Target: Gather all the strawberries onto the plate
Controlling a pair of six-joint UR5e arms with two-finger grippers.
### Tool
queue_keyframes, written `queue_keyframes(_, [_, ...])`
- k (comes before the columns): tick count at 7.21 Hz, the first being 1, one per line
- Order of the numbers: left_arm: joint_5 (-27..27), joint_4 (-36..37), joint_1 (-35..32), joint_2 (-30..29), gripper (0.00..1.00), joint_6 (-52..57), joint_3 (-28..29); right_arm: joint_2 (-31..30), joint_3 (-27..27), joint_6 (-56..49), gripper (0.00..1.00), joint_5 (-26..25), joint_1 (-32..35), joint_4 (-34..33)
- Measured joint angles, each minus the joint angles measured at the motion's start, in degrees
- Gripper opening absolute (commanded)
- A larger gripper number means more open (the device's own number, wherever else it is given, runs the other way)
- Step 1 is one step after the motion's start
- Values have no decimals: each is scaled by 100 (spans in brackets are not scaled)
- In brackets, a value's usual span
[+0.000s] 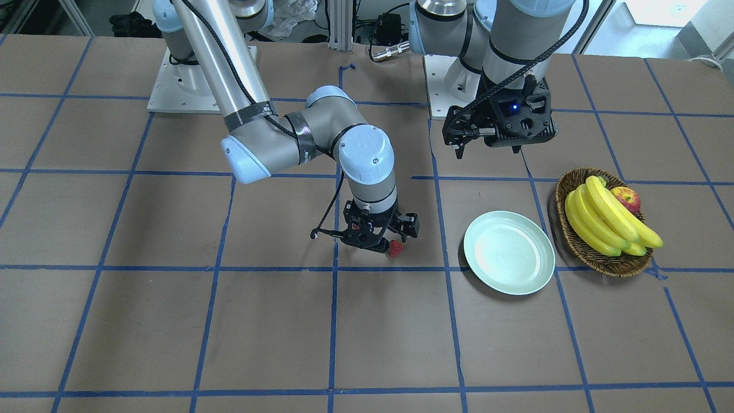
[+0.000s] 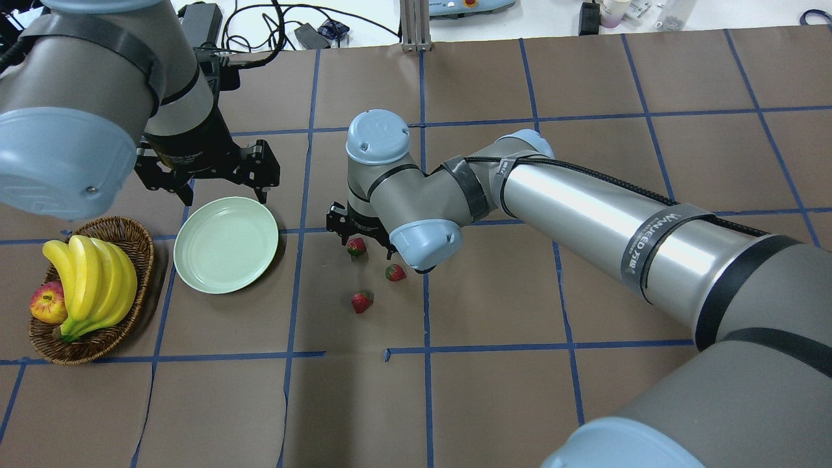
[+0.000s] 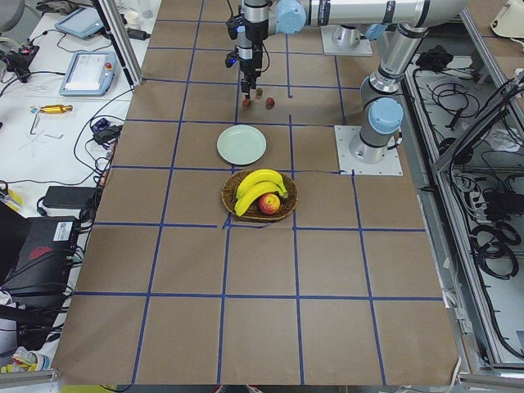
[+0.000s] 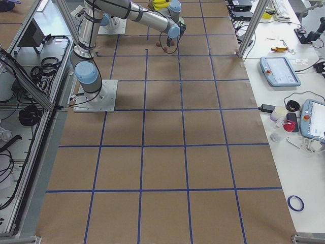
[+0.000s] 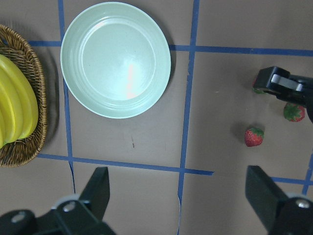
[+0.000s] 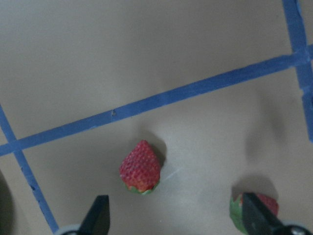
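Right gripper (image 6: 176,218) wide over 1 of 3 seedy conical strawberries (image 6: 141,168), left gripper (image 5: 178,186) wide near glossy round plate (image 2: 195,273), matte paper (image 2: 312,286) gap between.

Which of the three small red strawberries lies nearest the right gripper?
The small red strawberry topmost in the overhead view, right beneath the right gripper; the other two strawberries lie lower.

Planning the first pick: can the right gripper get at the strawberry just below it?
Probably yes. The right gripper hangs open over the strawberry, nothing covering it. A second strawberry lies close by one finger and might get nudged.
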Motion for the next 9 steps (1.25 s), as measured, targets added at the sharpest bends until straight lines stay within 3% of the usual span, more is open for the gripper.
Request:
queue_keyframes(3, [-23,20,-12,-14,100,0,13,-761,-59,-846,100,-755,-259,864])
queue_keyframes(7, [-46,41,-69,-68,100,-37,1,-1816,-67,-2850,100,-1789,-1497,2586])
queue_keyframes(9, [-87,140,-79,-144,100,-41,-9,-2085,-64,-3436,100,-2370,-2031,2824])
